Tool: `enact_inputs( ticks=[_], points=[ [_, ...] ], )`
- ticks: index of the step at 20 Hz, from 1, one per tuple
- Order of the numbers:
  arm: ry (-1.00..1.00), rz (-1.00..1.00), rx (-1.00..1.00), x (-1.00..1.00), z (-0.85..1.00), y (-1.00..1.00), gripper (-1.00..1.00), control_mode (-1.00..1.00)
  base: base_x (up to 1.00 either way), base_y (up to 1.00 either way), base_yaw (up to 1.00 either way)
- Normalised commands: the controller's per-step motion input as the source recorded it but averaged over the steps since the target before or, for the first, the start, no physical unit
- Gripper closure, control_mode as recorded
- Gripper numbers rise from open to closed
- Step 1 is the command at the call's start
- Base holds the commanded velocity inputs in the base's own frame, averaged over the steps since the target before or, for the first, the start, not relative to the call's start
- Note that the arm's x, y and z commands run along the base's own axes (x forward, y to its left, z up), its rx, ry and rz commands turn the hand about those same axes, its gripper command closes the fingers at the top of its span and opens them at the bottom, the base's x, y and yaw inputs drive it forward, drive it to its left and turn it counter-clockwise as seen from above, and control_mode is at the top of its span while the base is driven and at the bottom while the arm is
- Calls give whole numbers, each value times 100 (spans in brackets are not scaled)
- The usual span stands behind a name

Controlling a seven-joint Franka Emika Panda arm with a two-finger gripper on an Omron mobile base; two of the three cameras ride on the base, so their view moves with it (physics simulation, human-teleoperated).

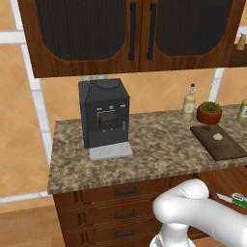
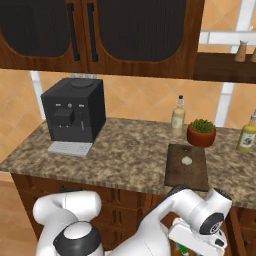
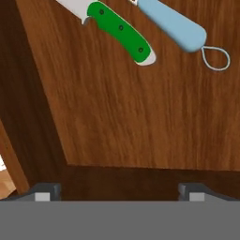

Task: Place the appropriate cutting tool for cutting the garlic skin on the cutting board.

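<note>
Tool (image 3: 120,191) fingertips spread wide and holding nothing, low over a wooden drawer floor (image 3: 131,117).
Green-handled knife (image 3: 117,30) lies flat on that floor beside a pale blue-handled utensil with a wire loop (image 3: 176,28), apart from the fingertips. Up on the surface (image 2: 125,155), the garlic (image 2: 186,160) sits on the cutting board (image 2: 187,175) near the front edge, potted plant (image 2: 201,133) behind it, coffee machine (image 2: 74,110) toward the left end.

Even, flat rendered light; soft shadows, slightly coarse detail.
</note>
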Motion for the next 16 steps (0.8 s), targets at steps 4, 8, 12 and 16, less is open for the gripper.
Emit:
enact_inputs(
  ticks=[4,8,12,16],
  points=[
    [-4,1,1,47,-16,3,-100,-100,0,0,0],
    [-23,6,1,24,-34,6,-100,-100,0,0,0],
    [-38,5,2,0,-26,26,-100,-100,0,0,0],
    [-6,0,-5,19,-4,25,-100,-100,0,0,0]
  ],
)
